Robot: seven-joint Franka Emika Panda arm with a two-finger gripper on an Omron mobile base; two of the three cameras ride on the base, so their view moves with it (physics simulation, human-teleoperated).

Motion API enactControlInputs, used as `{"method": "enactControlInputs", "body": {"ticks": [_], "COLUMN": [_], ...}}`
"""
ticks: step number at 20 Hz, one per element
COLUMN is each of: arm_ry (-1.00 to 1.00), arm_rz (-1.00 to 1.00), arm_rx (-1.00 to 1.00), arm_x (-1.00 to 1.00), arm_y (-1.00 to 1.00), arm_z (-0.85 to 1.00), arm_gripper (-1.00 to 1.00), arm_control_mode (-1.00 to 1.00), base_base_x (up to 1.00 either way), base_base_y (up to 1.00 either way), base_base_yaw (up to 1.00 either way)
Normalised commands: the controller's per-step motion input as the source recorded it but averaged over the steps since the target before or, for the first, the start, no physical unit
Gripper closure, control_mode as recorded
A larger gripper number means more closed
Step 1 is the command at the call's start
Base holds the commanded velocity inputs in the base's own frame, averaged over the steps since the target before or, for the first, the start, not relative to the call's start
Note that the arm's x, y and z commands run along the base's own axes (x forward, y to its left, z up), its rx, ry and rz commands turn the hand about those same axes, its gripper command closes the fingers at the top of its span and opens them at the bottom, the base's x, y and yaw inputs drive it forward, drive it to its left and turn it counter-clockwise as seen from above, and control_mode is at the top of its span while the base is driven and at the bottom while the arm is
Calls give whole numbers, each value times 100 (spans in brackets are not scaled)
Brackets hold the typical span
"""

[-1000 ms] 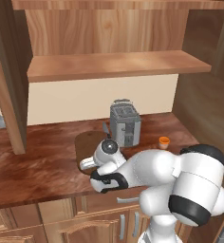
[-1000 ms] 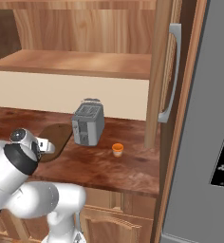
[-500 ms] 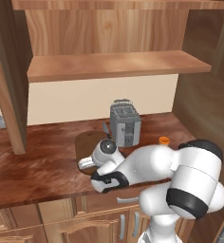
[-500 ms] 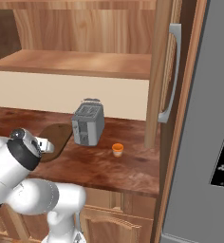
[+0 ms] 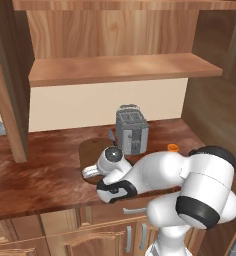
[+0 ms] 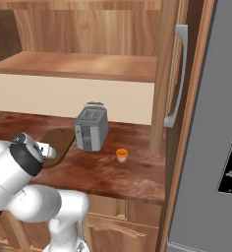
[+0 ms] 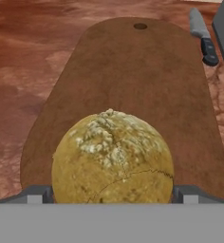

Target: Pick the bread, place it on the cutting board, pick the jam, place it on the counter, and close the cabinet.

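Between fingers (image 7: 112,192): bread (image 7: 112,159), gripped both sides, above near end of cutting board (image 7: 133,66).

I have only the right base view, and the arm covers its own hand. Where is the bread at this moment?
Observer: The hand view shows the bread between the finger tips of the gripper, which press on its two sides, over the near end of the cutting board.
Operator: Does anything lie close to the board?
Observer: Yes, a knife lies on the counter beside the board's far end, next to the toaster.
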Motion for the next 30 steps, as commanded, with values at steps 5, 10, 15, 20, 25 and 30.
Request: {"method": "enactControlInputs", "body": {"ticks": [5, 10, 15, 20, 25, 30], "arm_ry": [-1, -7, -8, -9, -11, -10], "arm_rz": [0, 0, 0, 0, 0, 0], "arm_rx": [0, 0, 0, 0, 0, 0], "arm_x": [-4, -17, -22, -21, -22, -21], "arm_y": [0, 0, 0, 0, 0, 0], "arm_z": [5, 23, 26, 25, 26, 27], "arm_gripper": [-100, -100, -100, -100, -100, -100], "arm_control_mode": [-100, -100, -100, -100, -100, -100], "base_base_x": [0, 0, 0, 0, 0, 0], "base_base_y": [0, 0, 0, 0, 0, 0], "base_base_yaw": [0, 0, 0, 0, 0, 0]}}
